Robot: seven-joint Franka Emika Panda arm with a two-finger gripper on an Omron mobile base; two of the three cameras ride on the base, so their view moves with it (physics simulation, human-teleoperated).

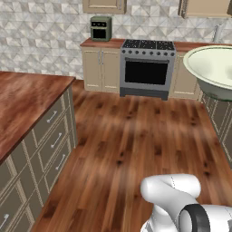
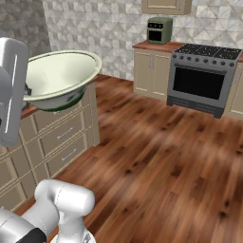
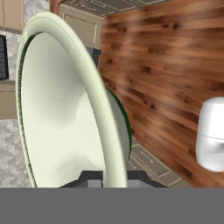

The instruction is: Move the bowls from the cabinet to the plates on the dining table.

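Jaws pinch bowl (image 3: 65, 113) rim, hand view.

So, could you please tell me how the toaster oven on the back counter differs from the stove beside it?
The toaster oven is small, green and sits on the counter; the stove is much larger, grey and black, and stands on the floor. The stove has burners on top; the toaster oven does not. Both have a dark front window.

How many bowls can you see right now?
1. The pale green-white bowl is held off the floor in the gripper, which pinches its rim. A second bowl may be out of view.
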